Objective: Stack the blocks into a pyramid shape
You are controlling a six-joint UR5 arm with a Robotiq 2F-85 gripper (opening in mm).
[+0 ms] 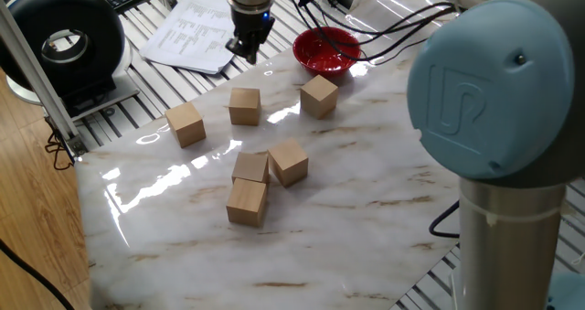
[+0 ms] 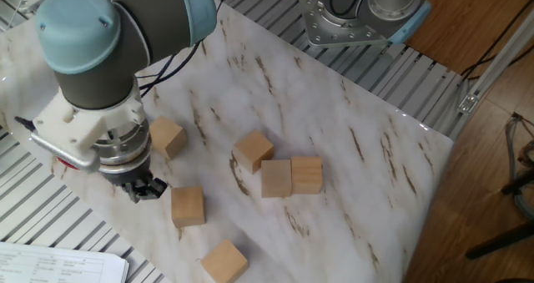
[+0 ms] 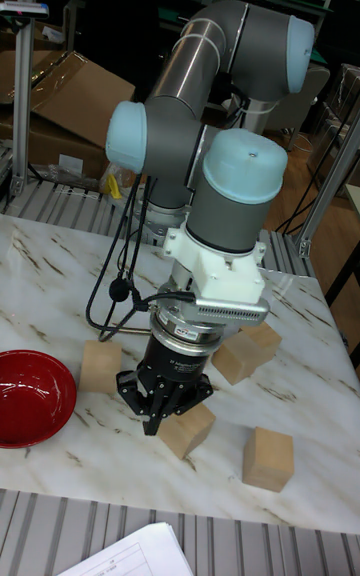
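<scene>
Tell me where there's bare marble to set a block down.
Bare marble lies between the touching blocks and the arm's base, and along the near edge below them. It is crowded toward the red bowl, where the gripper hangs near two blocks.

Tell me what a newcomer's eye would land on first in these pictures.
The big grey and light-blue arm dominates, its gripper hanging low near the table's edge, close to the red bowl. On the marble table, six tan wooden blocks lie scattered, three clustered mid-table, none stacked. The jaws are closed.
</scene>
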